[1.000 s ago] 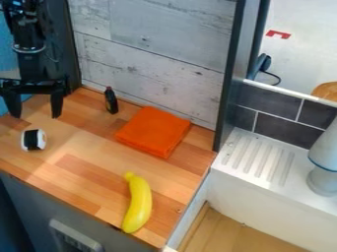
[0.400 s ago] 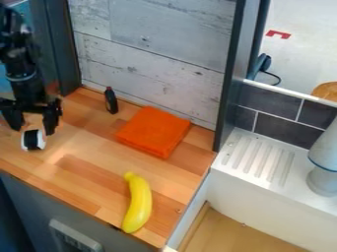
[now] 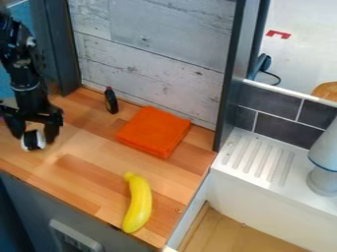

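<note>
The black gripper (image 3: 35,135) hangs over the left part of the wooden tabletop (image 3: 85,184), its fingers pointing down and standing apart. Between them, on the wood, sits a small black-and-white roll (image 3: 33,140); whether either finger touches it cannot be told. Near the back edge of the tabletop, a small dark bottle (image 3: 111,100) stands upright in front of the whitewashed plank wall (image 3: 151,64). To its right lies a folded orange cloth (image 3: 154,131), towards the back right corner. A yellow banana (image 3: 139,204) lies near the front right corner, its lower tip close to the front edge. Beyond the right edge is a white, grooved drainboard (image 3: 258,158).
</note>
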`<state>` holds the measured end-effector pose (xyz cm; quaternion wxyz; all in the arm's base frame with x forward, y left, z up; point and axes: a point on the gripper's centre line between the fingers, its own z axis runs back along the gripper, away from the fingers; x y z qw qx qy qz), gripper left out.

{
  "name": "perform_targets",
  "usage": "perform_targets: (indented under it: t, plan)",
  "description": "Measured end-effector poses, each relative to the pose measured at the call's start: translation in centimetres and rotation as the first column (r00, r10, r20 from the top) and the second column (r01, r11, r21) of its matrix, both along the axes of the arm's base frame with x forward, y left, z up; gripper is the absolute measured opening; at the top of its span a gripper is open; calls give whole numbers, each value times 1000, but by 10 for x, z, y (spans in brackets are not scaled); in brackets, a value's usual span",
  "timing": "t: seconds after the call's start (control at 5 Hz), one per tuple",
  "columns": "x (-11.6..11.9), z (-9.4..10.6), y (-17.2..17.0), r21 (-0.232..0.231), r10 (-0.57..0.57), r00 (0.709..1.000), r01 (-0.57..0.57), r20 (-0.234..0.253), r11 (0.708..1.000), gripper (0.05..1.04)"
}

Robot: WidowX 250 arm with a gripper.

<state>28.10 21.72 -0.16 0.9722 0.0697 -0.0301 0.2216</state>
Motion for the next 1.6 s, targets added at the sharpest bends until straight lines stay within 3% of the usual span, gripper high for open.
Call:
perform_targets:
  t: [0.4,0.6,0.8,1.0,1.2,1.6]
  plan:
    - [0,-13,0,-28,22,999,-23,-34,999,956]
    - [0,-14,0,-18,45,999,-45,-31,999,711]
    - [13,3,-19,-25,-2,1000,2,18,1000,612]
    - [35,41,-53,-49,-75,990,81,121,996,600]
    - [53,59,-100,-101,-167,968,188,187,977,600]
    - [64,48,-194,-161,-316,926,351,205,923,600]
